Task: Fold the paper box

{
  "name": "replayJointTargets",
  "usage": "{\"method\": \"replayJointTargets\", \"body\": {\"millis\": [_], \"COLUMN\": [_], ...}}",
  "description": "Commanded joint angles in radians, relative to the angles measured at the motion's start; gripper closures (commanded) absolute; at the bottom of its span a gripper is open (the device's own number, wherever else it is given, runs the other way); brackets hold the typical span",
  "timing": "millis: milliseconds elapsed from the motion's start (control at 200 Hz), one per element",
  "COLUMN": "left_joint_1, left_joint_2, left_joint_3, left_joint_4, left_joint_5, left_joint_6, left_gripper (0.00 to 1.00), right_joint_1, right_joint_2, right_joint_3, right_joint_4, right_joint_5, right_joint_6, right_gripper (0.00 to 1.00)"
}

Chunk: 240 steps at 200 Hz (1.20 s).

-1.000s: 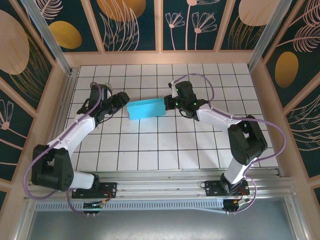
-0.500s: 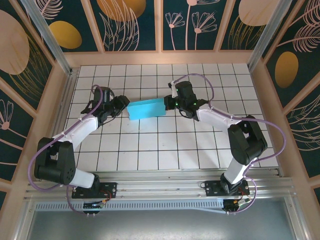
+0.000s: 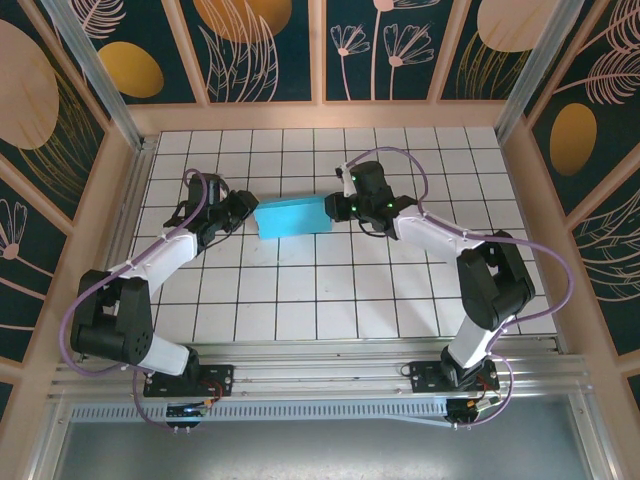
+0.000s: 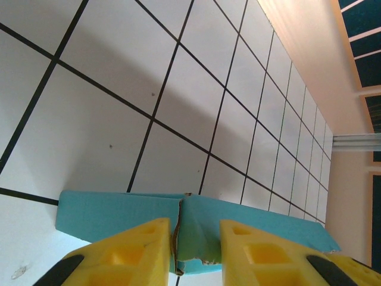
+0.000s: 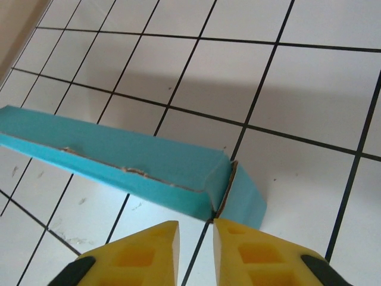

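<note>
The paper box (image 3: 292, 216) lies on the white tiled table (image 3: 320, 285) slightly left of centre and toward the far side. Its light blue face is outward and its long axis runs roughly left to right between the two arms. The left gripper (image 3: 245, 203) is positioned at the box's left end and the right gripper (image 3: 337, 205) at its right end. In the left wrist view, the left gripper (image 4: 195, 231) has its yellow fingers set narrowly apart. The end of the box (image 4: 196, 211), with a seam and a ragged card edge, extends down into the gap between them. It cannot be determined whether the pads press the card. In the right wrist view, the right gripper (image 5: 196, 231) shows a narrow gap between its fingers with nothing clamped. The near corner of the box (image 5: 131, 158), where an end flap stands slightly ajar, sits just ahead of the fingertips.
</note>
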Motion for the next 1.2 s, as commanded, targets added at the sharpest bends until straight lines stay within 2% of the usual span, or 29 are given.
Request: {"method": "replayJointTargets", "body": {"millis": [0, 90, 180, 290, 445, 691, 941, 1076, 1196], "left_joint_1": [0.004, 0.003, 0.003, 0.004, 0.004, 0.003, 0.003, 0.003, 0.003], "left_joint_2": [0.031, 0.029, 0.025, 0.02, 0.015, 0.015, 0.018, 0.014, 0.009], "left_joint_3": [-0.025, -0.023, -0.023, -0.022, -0.022, -0.024, -0.037, -0.06, -0.115], "left_joint_4": [-0.065, -0.07, -0.073, -0.076, -0.076, -0.074, -0.071, -0.073, -0.053], "left_joint_5": [-0.017, -0.018, -0.02, -0.023, -0.021, -0.02, -0.016, -0.017, -0.025], "left_joint_6": [0.011, 0.017, 0.018, 0.022, 0.024, 0.033, 0.036, 0.042, 0.043], "left_gripper": [0.74, 0.75, 0.75, 0.75, 0.75, 0.75, 0.75, 0.76, 0.84], "right_joint_1": [-0.024, -0.026, -0.084, -0.112, -0.125, -0.118, -0.113, -0.113, -0.118], "right_joint_2": [-0.069, -0.097, -0.12, -0.112, -0.005, 0.119, 0.156, 0.158, 0.156], "right_joint_3": [0.022, 0.013, -0.001, -0.006, 0.084, 0.124, 0.062, -0.005, -0.049], "right_joint_4": [-0.02, -0.001, 0.047, 0.092, 0.025, 0.045, 0.07, 0.088, 0.074], "right_joint_5": [-0.052, -0.083, -0.145, -0.214, -0.268, -0.34, -0.332, -0.303, -0.251], "right_joint_6": [0.017, 0.051, 0.116, 0.197, 0.275, 0.312, 0.322, 0.32, 0.301], "right_gripper": [0.75, 0.7, 0.63, 0.47, 0.46, 0.49, 0.71, 0.77, 0.81]}}
